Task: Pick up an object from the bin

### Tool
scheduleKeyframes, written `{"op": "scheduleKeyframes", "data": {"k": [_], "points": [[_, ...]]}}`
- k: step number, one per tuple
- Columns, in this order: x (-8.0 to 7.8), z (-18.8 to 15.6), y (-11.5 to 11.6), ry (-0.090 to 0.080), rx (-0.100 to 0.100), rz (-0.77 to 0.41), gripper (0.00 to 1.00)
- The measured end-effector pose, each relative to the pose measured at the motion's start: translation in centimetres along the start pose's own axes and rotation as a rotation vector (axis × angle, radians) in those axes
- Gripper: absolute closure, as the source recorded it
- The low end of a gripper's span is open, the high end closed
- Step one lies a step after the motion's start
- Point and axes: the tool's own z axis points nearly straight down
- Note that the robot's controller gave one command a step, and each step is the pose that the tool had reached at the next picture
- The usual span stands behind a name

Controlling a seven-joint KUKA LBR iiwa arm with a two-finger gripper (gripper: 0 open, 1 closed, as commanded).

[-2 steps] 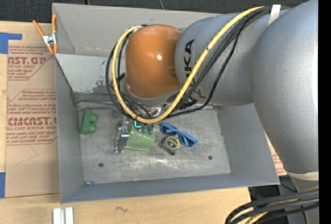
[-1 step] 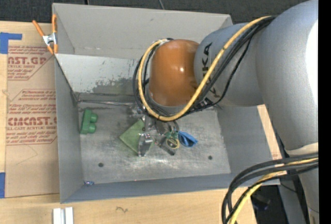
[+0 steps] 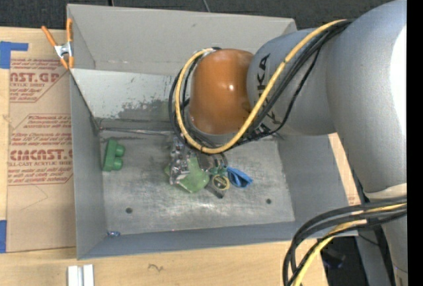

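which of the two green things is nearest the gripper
The pale green piece mid-bin, right beside the gripper and close to the blue thing. The darker green block lies alone near the left wall, well away.

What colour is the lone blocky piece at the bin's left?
Green: the blocky plastic piece, clearest in camera view.

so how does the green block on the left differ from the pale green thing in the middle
The green block is a deeper green; the pale green piece is lighter. The block lies alone near the bin's left wall; the pale piece sits mid-bin, clustered beside a blue thing. Both rest on the bin floor.
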Motion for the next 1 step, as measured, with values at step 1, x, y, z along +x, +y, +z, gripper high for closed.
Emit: {"op": "scheduleKeyframes", "data": {"k": [1], "points": [[-4.44,-8.05,1.47,-0.010,-0.001,0.073,1.00]]}}
